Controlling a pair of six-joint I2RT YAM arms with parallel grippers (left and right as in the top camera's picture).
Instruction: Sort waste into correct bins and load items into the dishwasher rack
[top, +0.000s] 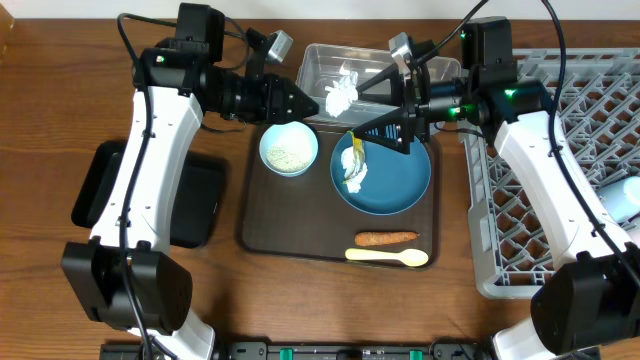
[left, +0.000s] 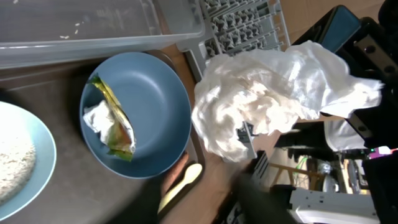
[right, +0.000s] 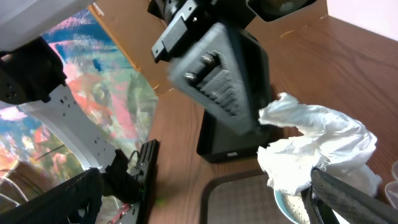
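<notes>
Where the overhead camera looks down, the crumpled white paper (top: 340, 95) shows at the 7 o'clock corner of the clear plastic rectangular tub (top: 420, 62). The left end effector (top: 316, 103) stands just short of it at 9 o'clock (clenched or released, I cannot tell), and the right end effector (top: 360, 112) stands spread wide at 4 o'clock. In the left wrist view the paper fills the 3 o'clock half; the dark blue round plate (left: 155, 112) lies at 9 o'clock. In the right wrist view the paper sits at 4 o'clock, beside the left arm's ribbed grey finger (right: 217, 81).
</notes>
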